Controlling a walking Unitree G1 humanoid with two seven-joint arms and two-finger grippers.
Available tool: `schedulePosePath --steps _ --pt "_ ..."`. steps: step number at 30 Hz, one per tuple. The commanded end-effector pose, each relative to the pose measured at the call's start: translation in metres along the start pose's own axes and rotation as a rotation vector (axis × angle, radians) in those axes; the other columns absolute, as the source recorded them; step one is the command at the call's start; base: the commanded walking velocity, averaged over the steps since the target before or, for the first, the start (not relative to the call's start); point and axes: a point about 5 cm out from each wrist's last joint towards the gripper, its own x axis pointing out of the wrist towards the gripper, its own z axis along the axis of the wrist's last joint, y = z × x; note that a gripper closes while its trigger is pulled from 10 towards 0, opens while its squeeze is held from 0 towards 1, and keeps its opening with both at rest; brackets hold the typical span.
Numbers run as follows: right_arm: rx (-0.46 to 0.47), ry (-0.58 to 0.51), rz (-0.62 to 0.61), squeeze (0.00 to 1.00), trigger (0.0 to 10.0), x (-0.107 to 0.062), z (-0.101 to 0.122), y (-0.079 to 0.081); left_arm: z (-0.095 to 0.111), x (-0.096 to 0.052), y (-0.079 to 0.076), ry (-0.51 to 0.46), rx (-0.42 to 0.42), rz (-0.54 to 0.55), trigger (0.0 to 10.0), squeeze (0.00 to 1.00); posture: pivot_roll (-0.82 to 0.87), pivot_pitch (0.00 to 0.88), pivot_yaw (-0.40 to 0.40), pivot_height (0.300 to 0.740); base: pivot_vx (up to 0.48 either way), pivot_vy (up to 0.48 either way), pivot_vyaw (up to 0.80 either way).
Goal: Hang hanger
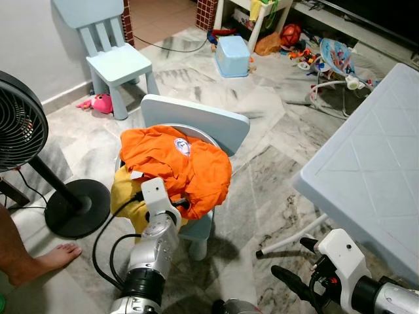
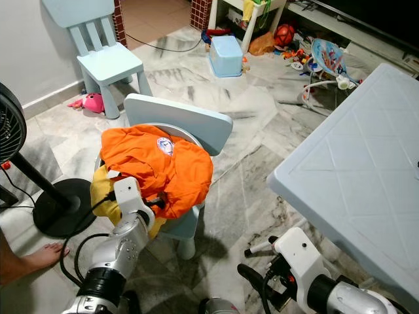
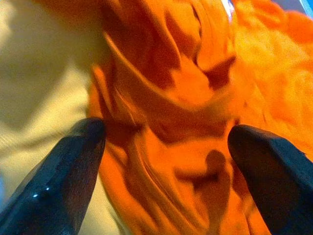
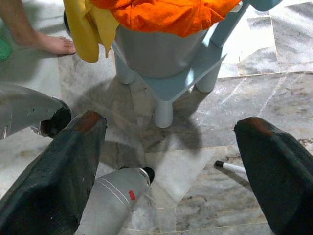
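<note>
Reaching toward twelve o'clock, we press our left gripper (image 3: 166,147), fingers spread, against the orange garment (image 1: 177,163) on the chair (image 1: 196,121), while our right gripper (image 4: 171,166) hangs released.

An orange garment (image 2: 157,167) is heaped on a pale blue chair (image 2: 190,124), over a yellow cloth (image 2: 105,193); the left claw (image 2: 157,203) is pressed against the garment's near edge; the right claw (image 2: 252,261) is held high above the marble floor (image 2: 249,176), near the worktop (image 2: 353,176).

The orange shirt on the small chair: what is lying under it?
Under the orange shirt a yellow cloth sticks out at the robot's left, over the chair. The left pincer, open, is at the shirt. Anything else below is covered.
</note>
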Motion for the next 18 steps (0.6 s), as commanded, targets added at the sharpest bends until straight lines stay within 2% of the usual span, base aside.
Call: schedulePosePath --steps 1,8,14,18 --pt "-0.002 -0.003 -0.022 0.0 10.0 -0.003 0.001 0.0 -0.002 0.001 0.0 0.0 0.025 0.015 10.0 0.0 -0.32 0.234 -0.136 0.74 0.0 0.0 0.0" --pt "0.003 -0.016 -0.045 0.0 10.0 -0.003 0.002 0.001 0.004 0.008 0.007 -0.019 0.048 0.024 10.0 0.0 -0.33 0.238 -0.135 0.74 0.0 0.0 0.0" --pt "0.0 -0.026 -0.048 0.0 10.0 0.002 0.004 0.002 -0.003 0.015 -0.003 0.039 0.083 -0.066 10.0 0.0 -0.33 0.239 -0.134 0.74 0.0 0.0 0.0" --pt "-0.005 -0.033 -0.059 0.0 10.0 0.004 0.006 -0.001 0.008 0.016 -0.015 -0.008 0.143 -0.118 10.0 0.0 -0.33 0.238 -0.131 0.74 0.0 0.0 0.0"
